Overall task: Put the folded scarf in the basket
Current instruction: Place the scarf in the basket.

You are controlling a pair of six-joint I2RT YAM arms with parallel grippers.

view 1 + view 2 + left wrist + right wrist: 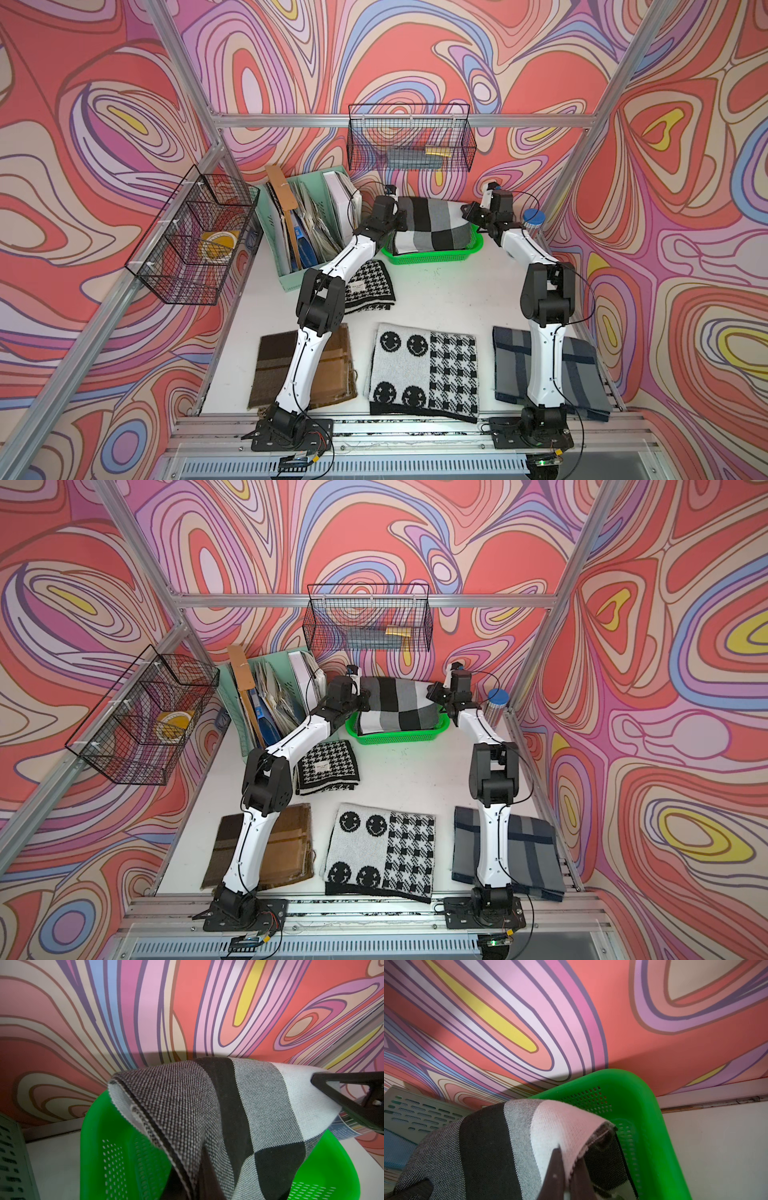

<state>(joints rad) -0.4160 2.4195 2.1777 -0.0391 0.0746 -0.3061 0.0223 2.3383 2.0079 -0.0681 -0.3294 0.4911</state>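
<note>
No text legible. White tag point(358, 286) on houndstooth scarf point(374, 278), much nearer than left jaws: print too small. Colour-printed label point(342, 1129) on jar point(533, 219), just beyond right jaws: blurred, unreadable.

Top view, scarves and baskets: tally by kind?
Scarves: 5 (checked, houndstooth, brown, smiley, grey-blue)
Green basket: 1
Wire baskets: 2
Total: 8

Top views overhead from front, wrist views close, sharing basket point(99, 1126) point(633, 1088)
</note>
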